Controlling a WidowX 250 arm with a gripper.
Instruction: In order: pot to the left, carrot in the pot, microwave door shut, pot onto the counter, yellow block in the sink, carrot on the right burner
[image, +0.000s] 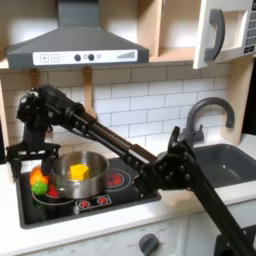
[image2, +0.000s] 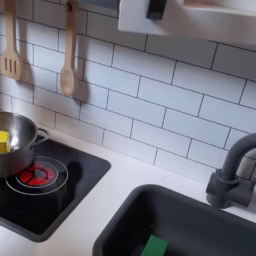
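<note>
In the first exterior view the steel pot (image: 80, 173) sits on the left burner of the black cooktop, with the yellow block (image: 78, 172) inside it. The carrot (image: 38, 181) lies on the cooktop just left of the pot, its green tip toward the front. My gripper (image: 40, 160) hangs right above the carrot, fingers apart and empty. The microwave door (image: 212, 36) at top right stands swung open, its grey handle facing out. In the second exterior view the pot (image2: 18, 138) shows at the left edge. The sink (image: 226, 160) lies at the right, on the cream counter (image: 170, 215).
The right burner (image: 116, 180) glows red beside the pot. My arm crosses over it from the lower right. A dark faucet (image2: 230, 175) stands behind the sink (image2: 190, 215), and a flat green piece (image2: 153, 245) lies in the basin. Wooden spoons (image2: 68, 50) hang on the tiled wall.
</note>
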